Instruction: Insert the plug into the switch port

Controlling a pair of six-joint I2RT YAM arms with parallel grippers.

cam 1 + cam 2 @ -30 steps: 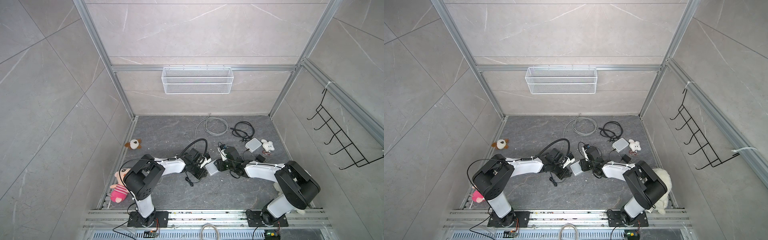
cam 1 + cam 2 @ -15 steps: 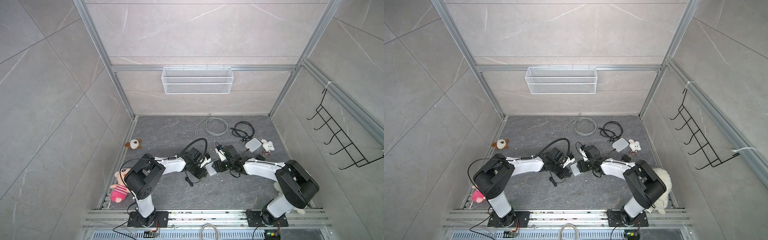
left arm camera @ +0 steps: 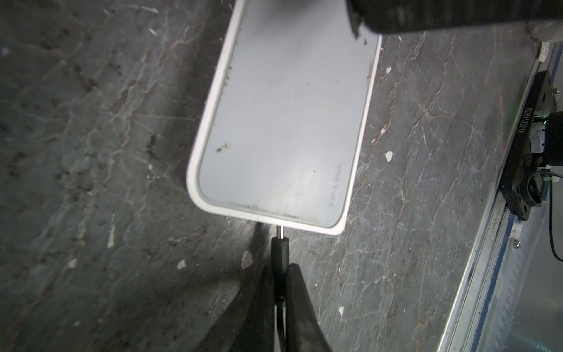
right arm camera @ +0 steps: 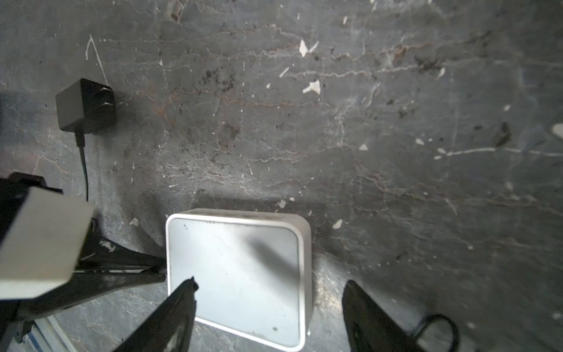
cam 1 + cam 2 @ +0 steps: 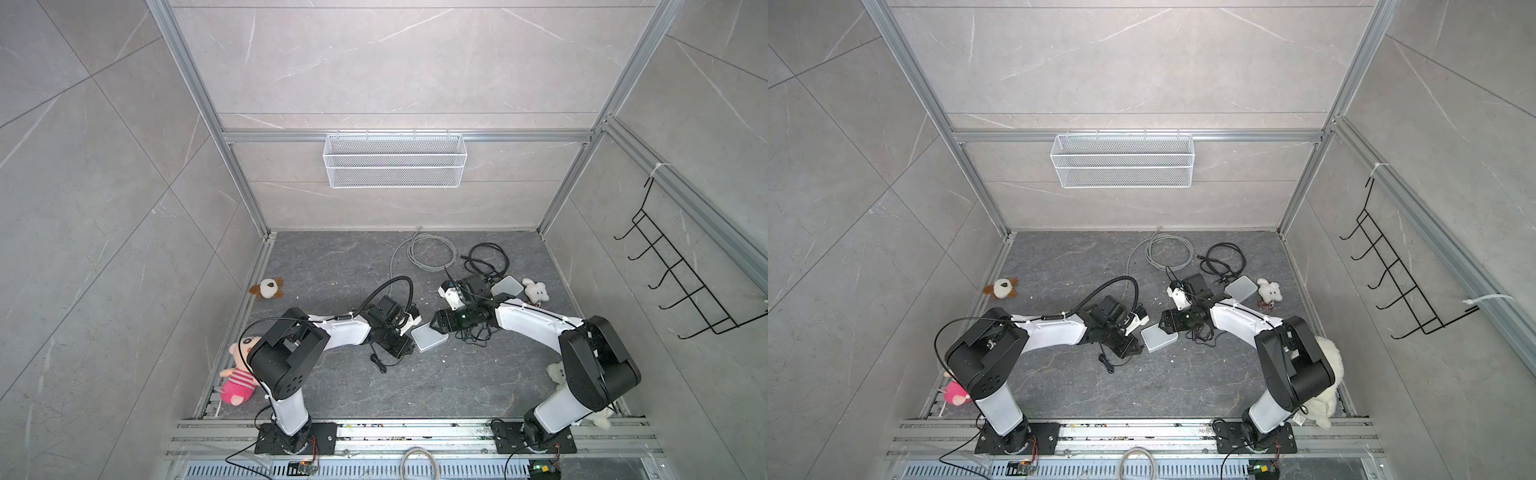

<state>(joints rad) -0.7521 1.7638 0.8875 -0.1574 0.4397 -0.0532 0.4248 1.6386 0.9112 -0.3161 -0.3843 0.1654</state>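
The switch (image 5: pixel 428 337) (image 5: pixel 1158 337) is a flat white box lying on the dark floor between the two arms. My left gripper (image 3: pixel 281 269) (image 5: pixel 405 343) is shut on the black plug (image 3: pixel 281 253). The plug's metal tip touches the near side of the switch (image 3: pixel 283 122); the port itself is hidden. My right gripper (image 4: pixel 271 283) (image 5: pixel 436 328) stands open at the switch's (image 4: pixel 240 271) opposite end. One of its fingers (image 4: pixel 185 292) hangs over the top and the other is off to the side above the floor.
A black power adapter (image 4: pixel 85 105) lies on the floor past the left gripper. A grey cable coil (image 5: pixel 424 251), a black cable (image 5: pixel 486 257), a second white box (image 5: pixel 507 286) and a white plush (image 5: pixel 536 291) lie behind. A metal rail (image 3: pixel 487 243) runs along the front.
The right gripper's jaws have opened wider and that arm has shifted slightly toward the back. The left gripper, the plug and the switch have stayed where they were.
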